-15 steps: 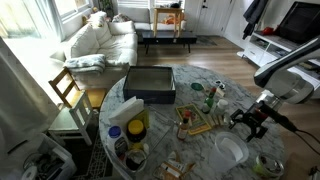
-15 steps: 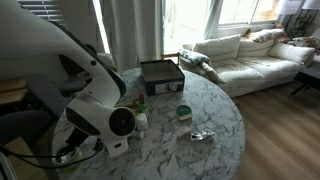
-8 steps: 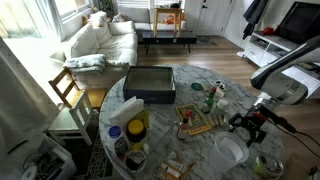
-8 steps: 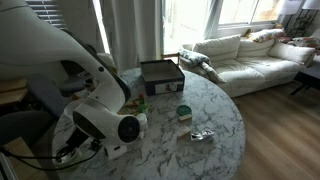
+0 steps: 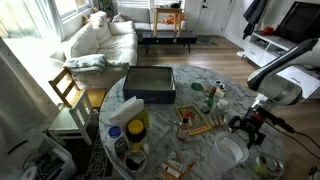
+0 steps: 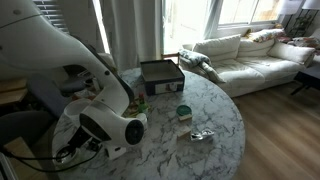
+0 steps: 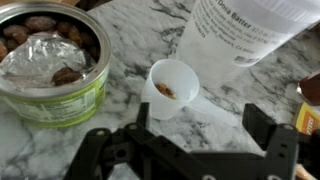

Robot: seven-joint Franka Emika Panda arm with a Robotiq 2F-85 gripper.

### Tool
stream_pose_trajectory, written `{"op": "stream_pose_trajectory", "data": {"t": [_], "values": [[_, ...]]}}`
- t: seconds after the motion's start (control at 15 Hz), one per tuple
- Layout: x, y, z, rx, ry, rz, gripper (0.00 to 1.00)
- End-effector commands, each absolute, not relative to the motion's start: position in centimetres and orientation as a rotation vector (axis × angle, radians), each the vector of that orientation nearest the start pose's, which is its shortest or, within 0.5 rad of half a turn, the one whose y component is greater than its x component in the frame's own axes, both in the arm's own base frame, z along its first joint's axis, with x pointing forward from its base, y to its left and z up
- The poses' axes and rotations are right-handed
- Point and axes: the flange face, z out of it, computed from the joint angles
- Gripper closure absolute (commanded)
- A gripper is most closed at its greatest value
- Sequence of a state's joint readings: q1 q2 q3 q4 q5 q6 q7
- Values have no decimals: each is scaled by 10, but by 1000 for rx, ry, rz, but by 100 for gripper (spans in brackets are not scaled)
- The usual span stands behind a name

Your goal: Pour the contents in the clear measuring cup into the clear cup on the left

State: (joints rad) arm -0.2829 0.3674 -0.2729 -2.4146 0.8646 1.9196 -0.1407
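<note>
Marble-topped and round, the table (image 5: pixel 165 112) sits in a bright living room with a pale sofa (image 5: pixel 100 40) behind it. The arm reaches in over the cluttered edge nearest its base.

In the wrist view the gripper (image 7: pixel 195 125) hangs with its jaws spread wide, holding nothing. The gap between them lines up with the clear measuring cup (image 7: pixel 172 85), which stands upright on the marble just beyond the fingertips. A little brown material lies in its bottom. Its handle runs back toward the gripper, which I judge suits a grasp from this side. Staying level looks sensible, since tilting would spill the contents early.

Just beside the cup is an open green tin (image 7: pixel 45 60) lined with foil and brown pieces. On the cup's other side stands a white tub (image 7: pixel 250 30), close enough to crowd one finger on closing. In an exterior view the gripper (image 5: pixel 248 124) hovers low by that same edge, with the tub (image 5: pixel 230 150) and tin (image 5: pixel 268 165) near it. A dark box (image 5: pixel 150 83) lies toward the far edge.

I cannot tell which vessel is the receiving clear cup.
</note>
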Motion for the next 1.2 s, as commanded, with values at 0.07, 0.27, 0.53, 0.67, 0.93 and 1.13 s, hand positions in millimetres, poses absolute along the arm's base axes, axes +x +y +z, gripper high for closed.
{"op": "stream_pose_trajectory", "data": {"t": [0.07,0.27,0.53,0.67,0.93,1.13], "values": [[363,-181,131,-1966,1203,724,0],[370,-181,132,-1981,1150,667,0],[380,-179,136,-2006,1074,637,9],[383,-177,136,-2007,1043,628,22],[385,-171,133,-1997,976,614,26],[382,-170,129,-1993,938,616,27]]}}
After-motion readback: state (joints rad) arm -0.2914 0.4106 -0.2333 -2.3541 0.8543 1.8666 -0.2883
